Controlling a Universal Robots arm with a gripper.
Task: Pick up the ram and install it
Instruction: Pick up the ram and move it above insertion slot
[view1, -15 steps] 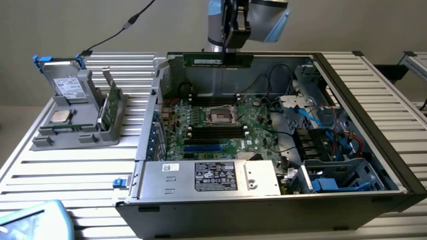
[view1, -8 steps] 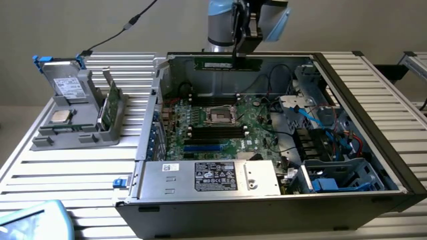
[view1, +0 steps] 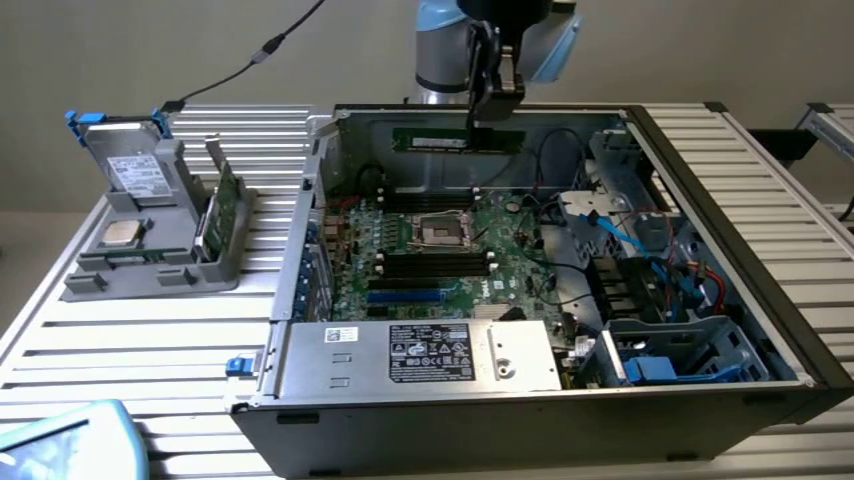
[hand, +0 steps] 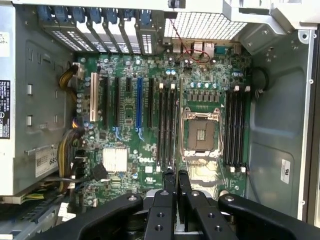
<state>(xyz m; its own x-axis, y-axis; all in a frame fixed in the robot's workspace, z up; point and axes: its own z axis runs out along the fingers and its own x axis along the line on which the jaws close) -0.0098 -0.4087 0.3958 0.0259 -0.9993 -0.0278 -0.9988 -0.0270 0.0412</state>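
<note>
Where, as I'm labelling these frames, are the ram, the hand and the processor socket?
the ram (view1: 438, 140): exterior view, middle of the stick's face.
the hand (view1: 493, 122): exterior view, midway between the fingertips clamping the ram.
the processor socket (hand: 202, 133): wrist view, the socket's centre.

Ribbed metal table (view1: 134, 345), matt ram (view1: 430, 141)
</note>
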